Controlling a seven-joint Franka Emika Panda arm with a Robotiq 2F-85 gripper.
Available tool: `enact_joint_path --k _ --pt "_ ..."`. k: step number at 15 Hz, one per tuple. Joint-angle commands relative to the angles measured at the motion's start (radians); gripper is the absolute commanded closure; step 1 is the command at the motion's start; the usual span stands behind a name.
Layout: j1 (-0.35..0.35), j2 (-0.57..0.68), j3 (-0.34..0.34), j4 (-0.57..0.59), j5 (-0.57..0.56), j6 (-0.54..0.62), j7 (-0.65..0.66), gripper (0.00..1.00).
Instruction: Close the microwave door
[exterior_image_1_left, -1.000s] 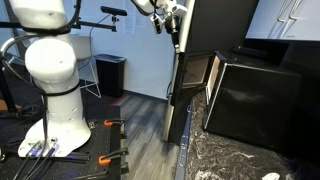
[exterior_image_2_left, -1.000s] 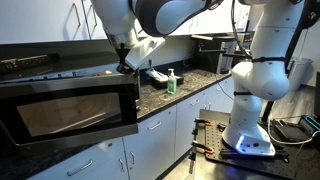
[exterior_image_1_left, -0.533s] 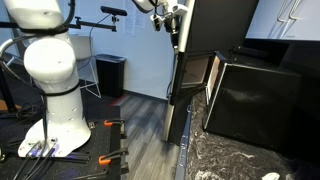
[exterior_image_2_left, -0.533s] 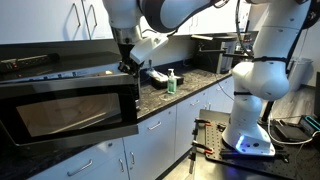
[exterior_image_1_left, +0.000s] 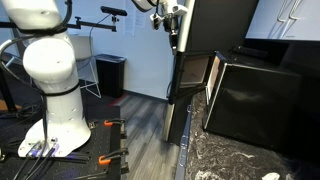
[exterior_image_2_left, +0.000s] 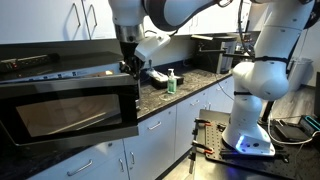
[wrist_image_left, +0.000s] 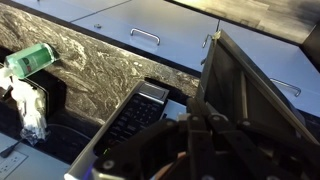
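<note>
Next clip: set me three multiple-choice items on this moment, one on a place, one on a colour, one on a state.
1. The gripper is: A) at the microwave door's upper outer corner; B) near the floor; C) beside the robot's base.
2. The bottle on the counter is: A) red; B) green; C) blue.
3. The microwave door is: A) shut flush; B) open; C) missing.
Key: 1A, it shows at that corner; 2B, green body; 3B, it stands out from the microwave.

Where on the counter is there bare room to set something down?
Bare granite counter runs from the green bottle to its far end. It is bare too by the edge of the microwave door, apart from where a dark flat tray and the bottle stand.
</note>
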Motion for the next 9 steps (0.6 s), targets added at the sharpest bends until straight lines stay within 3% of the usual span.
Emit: enact_joint_path --k 1,9 --pt "-0.027 0.001 0.003 -0.029 -0.036 0.049 -0.049 1.00" --pt "-0.101 0.033 -0.017 -0.039 -0.313 0.112 0.034 1.00"
